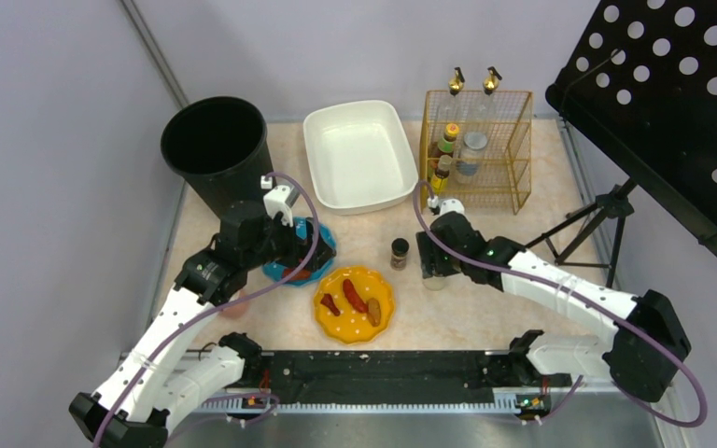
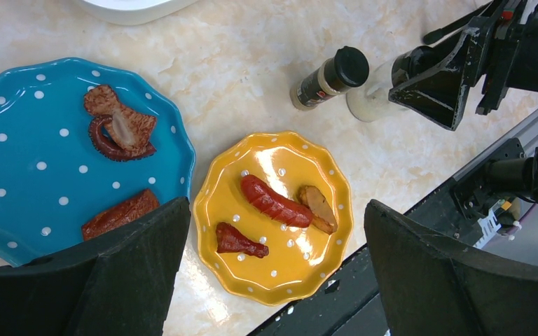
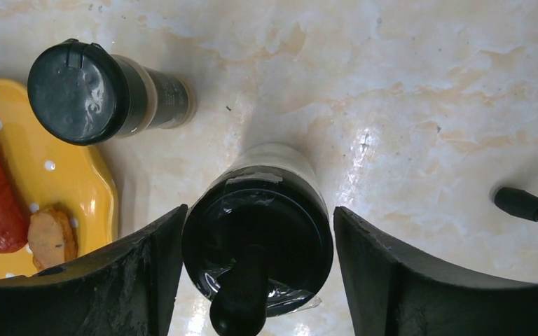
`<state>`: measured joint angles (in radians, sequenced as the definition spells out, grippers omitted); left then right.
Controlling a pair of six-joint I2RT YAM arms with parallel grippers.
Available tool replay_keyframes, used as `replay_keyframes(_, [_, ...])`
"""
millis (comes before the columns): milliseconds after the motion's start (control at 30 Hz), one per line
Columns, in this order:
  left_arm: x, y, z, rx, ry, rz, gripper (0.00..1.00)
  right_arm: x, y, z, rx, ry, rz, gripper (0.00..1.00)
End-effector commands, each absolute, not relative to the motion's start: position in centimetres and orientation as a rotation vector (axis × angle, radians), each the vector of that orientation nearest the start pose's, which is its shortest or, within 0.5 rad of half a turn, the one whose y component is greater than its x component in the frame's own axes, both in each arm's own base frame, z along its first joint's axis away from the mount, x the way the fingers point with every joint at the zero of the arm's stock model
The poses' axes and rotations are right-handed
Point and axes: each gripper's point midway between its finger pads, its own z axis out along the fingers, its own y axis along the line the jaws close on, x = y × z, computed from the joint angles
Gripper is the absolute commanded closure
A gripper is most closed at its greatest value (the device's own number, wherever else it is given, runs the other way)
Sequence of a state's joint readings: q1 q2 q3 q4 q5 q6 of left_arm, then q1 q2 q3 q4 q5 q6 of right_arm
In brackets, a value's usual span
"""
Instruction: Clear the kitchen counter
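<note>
On the pale marbled kitchen counter (image 1: 457, 313) stand a yellow plate (image 1: 385, 285) (image 2: 301, 255) with sausage pieces and a blue dotted plate (image 1: 325, 245) (image 2: 42, 182) with food scraps. My left gripper (image 2: 277, 204) hangs open above both plates and holds nothing. A small spice jar (image 1: 399, 253) (image 3: 98, 91) stands right of the yellow plate. Beside it is a clear bottle with a black cap (image 3: 256, 238) (image 2: 368, 101). My right gripper (image 3: 258, 210) straddles this bottle, open; the left finger touches the cap and a small gap shows at the right finger.
A black bin (image 1: 217, 149) stands at the back left, with a white basin (image 1: 358, 154) beside it. A yellow wire rack (image 1: 509, 140) holding bottles is at the back right. A black perforated stand (image 1: 672, 103) on a tripod (image 1: 597, 224) overhangs the right edge.
</note>
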<state>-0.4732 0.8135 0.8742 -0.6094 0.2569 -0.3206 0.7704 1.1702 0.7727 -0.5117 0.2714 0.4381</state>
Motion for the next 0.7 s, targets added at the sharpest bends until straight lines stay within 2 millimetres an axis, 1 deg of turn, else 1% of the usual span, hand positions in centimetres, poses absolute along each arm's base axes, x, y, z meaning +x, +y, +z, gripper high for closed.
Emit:
replay_keyframes(0, [20.9, -17.4, 22.7, 0.332, 2.138, -0.748, 0.02, 23.4, 19.2, 10.8, -0.297, 2.384, 0.222, 0.31])
replay_keyframes(100, [20.9, -17.3, 22.7, 0.331, 2.138, -0.745, 0.02, 23.5, 19.4, 11.5, -0.313, 2.374, 0.217, 0.44])
replay_keyframes(167, [20.9, -17.4, 22.7, 0.332, 2.139, -0.746, 0.01, 23.7, 19.1, 12.4, -0.314, 2.360, 0.193, 0.58])
replay_keyframes(200, [20.9, -17.4, 22.6, 0.332, 2.141, -0.746, 0.02, 23.7, 18.9, 12.9, -0.311, 2.353, 0.180, 0.66])
replay_keyframes(233, [20.9, -17.4, 22.6, 0.334, 2.140, -0.746, 0.02, 23.8, 18.7, 13.5, -0.307, 2.341, 0.176, 0.76])
replay_keyframes(267, [20.9, -17.4, 22.6, 0.333, 2.141, -0.745, 0.02, 23.9, 18.6, 14.0, -0.299, 2.329, 0.174, 0.90])
replay_keyframes(300, [20.9, -17.4, 22.6, 0.335, 2.140, -0.744, 0.01, 24.0, 18.4, 14.7, -0.288, 2.317, 0.174, 1.00])
replay_keyframes(500, [20.9, -17.4, 22.6, 0.333, 2.142, -0.742, 0.02, 24.4, 17.7, 18.9, -0.259, 2.252, 0.162, 1.00])
replay_keyframes(667, [20.9, -17.4, 22.6, 0.332, 2.142, -0.741, 0.02, 25.5, 16.0, 23.9, -0.199, 2.140, 0.091, 1.00])
